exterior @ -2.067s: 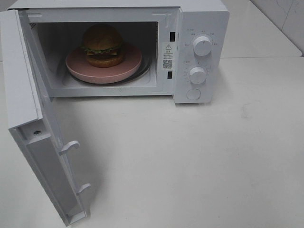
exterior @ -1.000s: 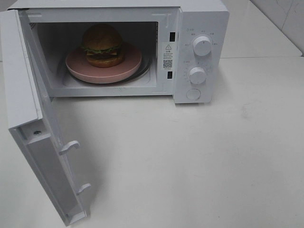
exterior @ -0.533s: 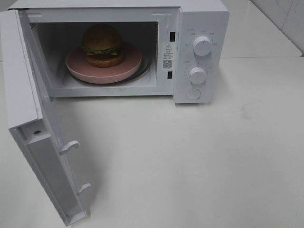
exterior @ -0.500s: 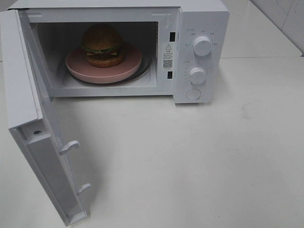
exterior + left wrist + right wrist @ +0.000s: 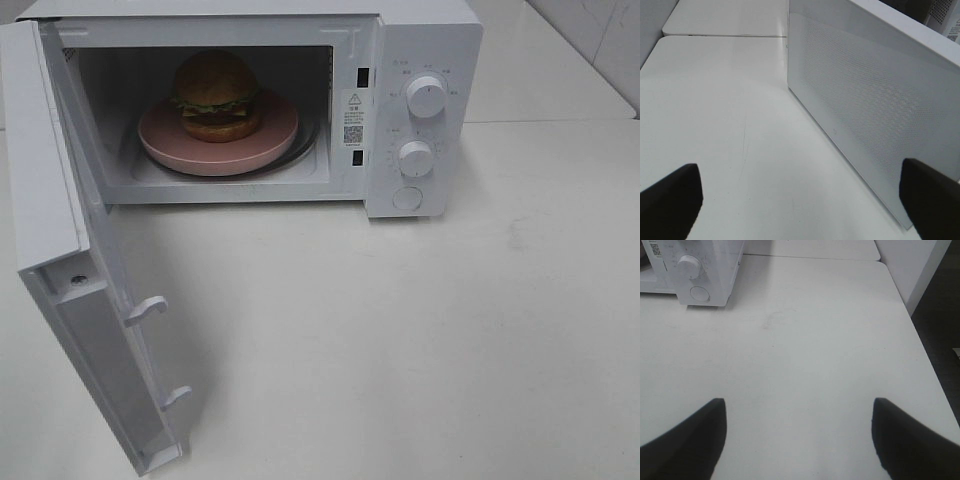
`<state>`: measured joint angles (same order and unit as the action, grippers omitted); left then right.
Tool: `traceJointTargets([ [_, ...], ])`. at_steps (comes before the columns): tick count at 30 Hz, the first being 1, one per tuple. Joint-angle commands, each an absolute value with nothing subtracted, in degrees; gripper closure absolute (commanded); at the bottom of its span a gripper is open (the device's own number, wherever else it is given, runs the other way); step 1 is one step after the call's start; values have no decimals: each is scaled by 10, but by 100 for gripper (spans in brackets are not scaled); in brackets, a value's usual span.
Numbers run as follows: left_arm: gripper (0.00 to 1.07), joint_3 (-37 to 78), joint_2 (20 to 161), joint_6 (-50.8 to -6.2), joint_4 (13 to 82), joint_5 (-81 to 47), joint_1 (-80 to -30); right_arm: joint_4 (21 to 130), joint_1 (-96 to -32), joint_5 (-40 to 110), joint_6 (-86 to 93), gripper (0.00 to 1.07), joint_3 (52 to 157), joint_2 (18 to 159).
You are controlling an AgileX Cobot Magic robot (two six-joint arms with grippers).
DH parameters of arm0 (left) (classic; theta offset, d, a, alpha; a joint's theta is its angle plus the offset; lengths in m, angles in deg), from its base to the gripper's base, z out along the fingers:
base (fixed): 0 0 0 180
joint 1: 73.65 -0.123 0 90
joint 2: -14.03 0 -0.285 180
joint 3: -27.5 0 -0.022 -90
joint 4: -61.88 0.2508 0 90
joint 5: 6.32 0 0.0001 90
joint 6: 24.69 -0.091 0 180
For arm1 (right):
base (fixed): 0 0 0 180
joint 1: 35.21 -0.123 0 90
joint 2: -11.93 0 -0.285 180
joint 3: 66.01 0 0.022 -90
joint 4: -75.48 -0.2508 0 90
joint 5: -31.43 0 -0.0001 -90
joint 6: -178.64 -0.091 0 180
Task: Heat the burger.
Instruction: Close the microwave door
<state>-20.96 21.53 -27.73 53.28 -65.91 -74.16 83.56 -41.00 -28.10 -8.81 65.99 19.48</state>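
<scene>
Burger (image 5: 215, 95) sits on the pink plate (image 5: 275, 140) inside the microwave (image 5: 425, 40), at eleven o'clock in the high view; door (image 5: 45, 200) hangs wide toward seven o'clock; your left gripper (image 5: 800, 200), jaws apart and empty, faces its outer panel, so push flat near the free edge, steadily; right gripper (image 5: 800, 435) is spread and empty over the matte white table (image 5: 420, 330); tiled wall at one o'clock.
</scene>
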Motion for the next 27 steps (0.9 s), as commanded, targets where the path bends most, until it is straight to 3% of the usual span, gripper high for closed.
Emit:
traceJointTargets([
  [1, 7, -211, 204, -274, 533, -657, -743, 836, -407, -283, -90, 32, 659, 180],
  [23, 7, -211, 204, -273, 536, -657, -743, 836, -407, -283, -90, 32, 659, 180],
  [27, 14, -198, 211, -272, 537, -641, -743, 836, -407, -283, -91, 32, 659, 180],
])
